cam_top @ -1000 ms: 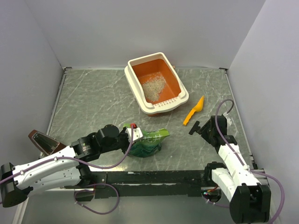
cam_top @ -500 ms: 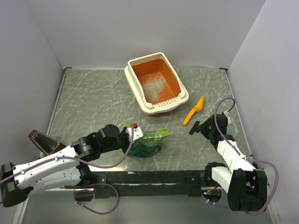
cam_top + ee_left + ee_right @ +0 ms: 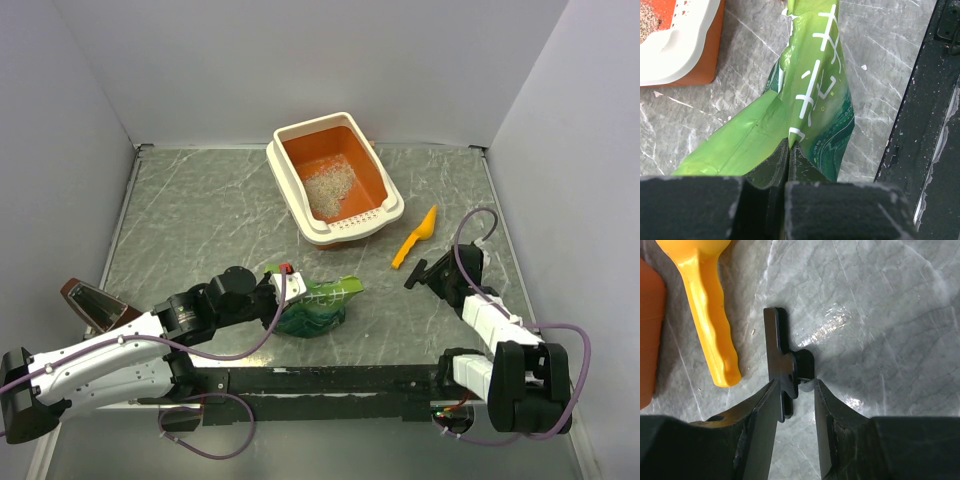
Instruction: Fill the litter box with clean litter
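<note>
The litter box (image 3: pixel 300 215), orange inside with a cream rim, stands at the back middle with a small pile of pale clean litter (image 3: pixel 328 188) in it. Its corner (image 3: pixel 685 55) and some litter (image 3: pixel 649 20) show in the left wrist view. A green crinkly bag (image 3: pixel 322 300) lies near the front; my left gripper (image 3: pixel 278 290) is shut on the bag's folded edge (image 3: pixel 815 90), jaws (image 3: pixel 789 146) pressed together. My right gripper (image 3: pixel 430 272) sits low at the right, its fingers closing on either side of a small black clip (image 3: pixel 780 350).
An orange-yellow scoop (image 3: pixel 415 238) lies between the litter box and the right gripper, its handle (image 3: pixel 707 315) just left of the clip. A brown object (image 3: pixel 90 302) lies at the table's left edge. Walls close in on three sides.
The right gripper's jaws have narrowed around the black clip and the right forearm has shifted slightly. The left arm and the bag have not moved.
</note>
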Robot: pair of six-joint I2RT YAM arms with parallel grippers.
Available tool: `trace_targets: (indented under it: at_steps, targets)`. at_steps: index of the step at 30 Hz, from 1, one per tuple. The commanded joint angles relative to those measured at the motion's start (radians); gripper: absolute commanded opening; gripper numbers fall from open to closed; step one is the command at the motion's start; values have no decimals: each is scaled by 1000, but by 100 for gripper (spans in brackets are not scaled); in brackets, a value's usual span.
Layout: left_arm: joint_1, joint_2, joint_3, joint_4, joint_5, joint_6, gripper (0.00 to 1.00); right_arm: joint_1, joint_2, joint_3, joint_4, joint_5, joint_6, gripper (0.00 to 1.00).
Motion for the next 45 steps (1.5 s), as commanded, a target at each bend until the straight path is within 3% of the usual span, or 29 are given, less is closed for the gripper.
trace_targets:
  at_steps: [1,10,11,13,18,25,31,35,41,45]
  targets:
    - [3,9,19,34,23,-21,1,-9,30,12,57,-6,1,40]
    - [1,8,20,31,9,-26,1,-8,83,49,46,2,6,28]
    - [3,5,19,31,9,-26,1,-8,92,53,48,2,6,22]
    - [1,2,17,32,4,-22,1,-8,105,63,49,2,6,0]
    - [-2,3,23,28,-32,-29,1,-5,71,73,14,63,-28,0]
    - [-6,55,123,-54,18,-33,29,4,-211,122,-196,132,-146,0]
    - [-39,100,279,-166,-2,-47,35,53,-341,276,-348,37,-318,0]
    - [-40,92,413,-190,-22,-78,41,213,-332,398,-392,-52,-367,0]
    - [-31,104,525,-146,-129,-229,51,461,-317,544,-300,-272,-482,0]
    - [84,98,491,-40,-19,-327,47,529,-251,746,-423,-412,-569,0]
